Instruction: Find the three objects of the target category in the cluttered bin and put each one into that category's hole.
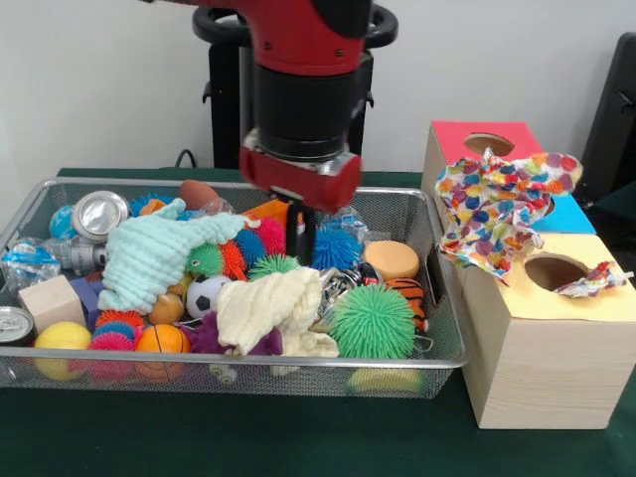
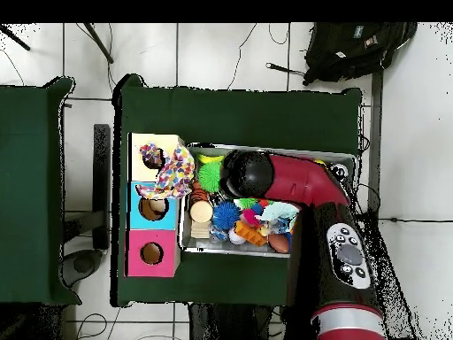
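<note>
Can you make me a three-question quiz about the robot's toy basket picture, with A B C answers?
1. Where is the big green spiky ball?
A. at the front of the wire basket
B. on top of the wooden box
C. on the floor

2. What colour is the box top farthest from the camera in the front view?
A. green
B. red
C. white

3. What is the spotty cloth doing?
A. lying folded inside the basket
B. hanging from the claw
C. draped over the wooden box, covering its middle

Answers:
1 A, it sits against the front wire wall, among the toys.
2 B, the far section with a round hole is red, then blue, then yellow.
3 C, it lies across the box, and the claw is over the basket instead.
</note>
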`<state>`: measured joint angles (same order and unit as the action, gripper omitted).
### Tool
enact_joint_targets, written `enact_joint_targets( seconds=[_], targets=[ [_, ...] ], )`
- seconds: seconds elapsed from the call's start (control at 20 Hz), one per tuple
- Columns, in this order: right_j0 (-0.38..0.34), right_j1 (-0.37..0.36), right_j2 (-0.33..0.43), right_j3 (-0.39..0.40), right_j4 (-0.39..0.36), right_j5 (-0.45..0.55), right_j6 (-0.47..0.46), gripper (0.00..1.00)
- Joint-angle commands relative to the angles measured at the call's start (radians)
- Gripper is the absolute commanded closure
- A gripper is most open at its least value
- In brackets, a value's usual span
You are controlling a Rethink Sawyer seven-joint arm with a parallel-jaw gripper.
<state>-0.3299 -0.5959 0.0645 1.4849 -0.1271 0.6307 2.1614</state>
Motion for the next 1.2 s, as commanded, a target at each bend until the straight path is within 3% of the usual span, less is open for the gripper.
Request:
enact_joint_targets(
  seconds=[0.05, 0.35, 0.55, 0.9, 1.2],
  targets=[
    [-0.023, 0.040, 0.137, -0.088, -0.061, 0.149, -0.224, 1.00],
    [-0.007, 0.018, 0.148, -0.094, -0.061, 0.153, -0.165, 1.00],
    [0.009, -0.010, 0.146, -0.111, -0.062, 0.213, -0.157, 1.00],
    [0.012, 0.003, 0.148, -0.153, -0.070, 0.247, -0.162, 1.00],
    [0.040, 0.028, 0.137, -0.248, -0.089, 0.310, -0.143, 1.00]
  ],
)
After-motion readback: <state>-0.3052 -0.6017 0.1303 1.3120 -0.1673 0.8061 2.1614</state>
